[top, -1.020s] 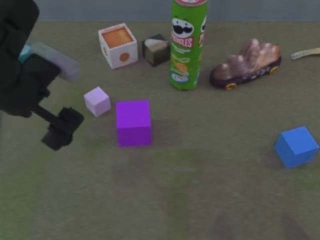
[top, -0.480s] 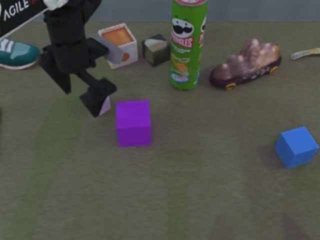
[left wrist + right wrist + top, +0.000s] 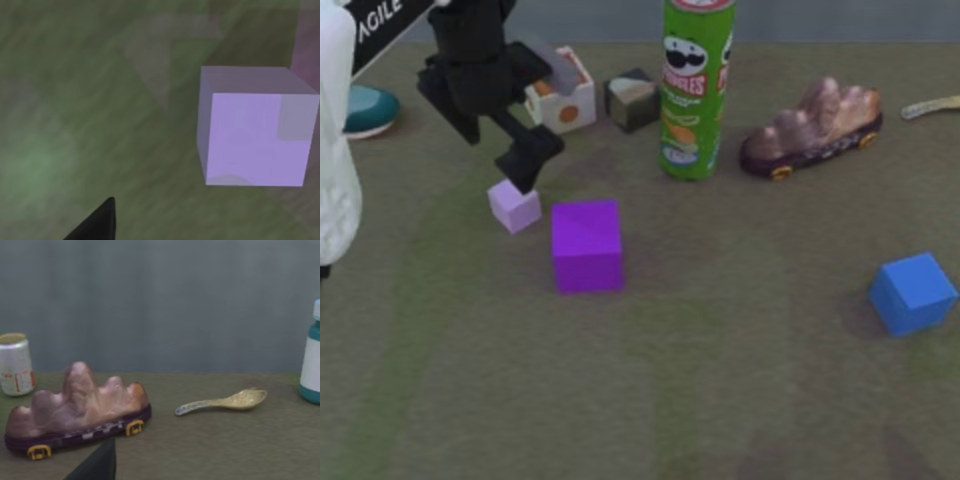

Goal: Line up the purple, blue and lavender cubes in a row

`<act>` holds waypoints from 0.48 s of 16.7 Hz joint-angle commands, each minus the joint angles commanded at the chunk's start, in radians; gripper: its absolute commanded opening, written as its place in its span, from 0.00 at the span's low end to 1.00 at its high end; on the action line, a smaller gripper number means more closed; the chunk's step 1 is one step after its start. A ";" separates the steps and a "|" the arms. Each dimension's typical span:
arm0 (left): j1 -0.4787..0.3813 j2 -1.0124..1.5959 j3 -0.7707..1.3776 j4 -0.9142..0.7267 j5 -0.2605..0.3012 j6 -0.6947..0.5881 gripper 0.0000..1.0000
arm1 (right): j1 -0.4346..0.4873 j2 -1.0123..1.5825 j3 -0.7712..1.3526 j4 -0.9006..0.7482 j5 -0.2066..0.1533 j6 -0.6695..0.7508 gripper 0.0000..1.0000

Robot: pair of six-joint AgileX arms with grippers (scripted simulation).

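While the left gripper [image 3: 527,165] hangs just behind the lavender cube [image 3: 514,206], toward the back of the table, the cube sits on the cloth with nothing gripping it; the left wrist view shows it [image 3: 255,131] bare on all visible sides, so I read the gripper as holding nothing. Whether its fingers are spread or closed I cannot tell, since only one dark tip shows in that view.

Landmark: purple cube [image 3: 587,245].
- Lavender cube: just beside it on the left, slightly farther back, a narrow gap between them.
- Blue cube [image 3: 912,292]: well apart to the right, slightly nearer the front.
- Chip can [image 3: 696,88] and toy car [image 3: 810,128]: behind it and to the right.
- Right arm: out of the top view, parked; its wrist camera faces the toy car and a spoon [image 3: 223,402].

Row not yet formed.

Risks, as judgement:
- A finger could catch the purple cube in the narrow gap and shove it.
- Descending off-centre could tip or skid the small cube.
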State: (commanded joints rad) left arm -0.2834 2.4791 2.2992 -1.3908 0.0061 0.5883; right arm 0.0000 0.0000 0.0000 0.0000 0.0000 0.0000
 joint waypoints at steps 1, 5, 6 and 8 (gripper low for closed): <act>0.000 0.000 0.000 0.000 0.000 0.000 1.00 | 0.000 0.000 0.000 0.000 0.000 0.000 1.00; -0.003 -0.001 -0.019 0.016 0.000 -0.002 1.00 | 0.000 0.000 0.000 0.000 0.000 0.000 1.00; -0.002 0.002 -0.041 0.040 0.000 -0.002 1.00 | 0.000 0.000 0.000 0.000 0.000 0.000 1.00; -0.001 0.013 -0.102 0.115 0.000 -0.001 1.00 | 0.000 0.000 0.000 0.000 0.000 0.000 1.00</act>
State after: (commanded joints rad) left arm -0.2844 2.4925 2.1972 -1.2763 0.0063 0.5869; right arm 0.0000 0.0000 0.0000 0.0000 0.0000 0.0000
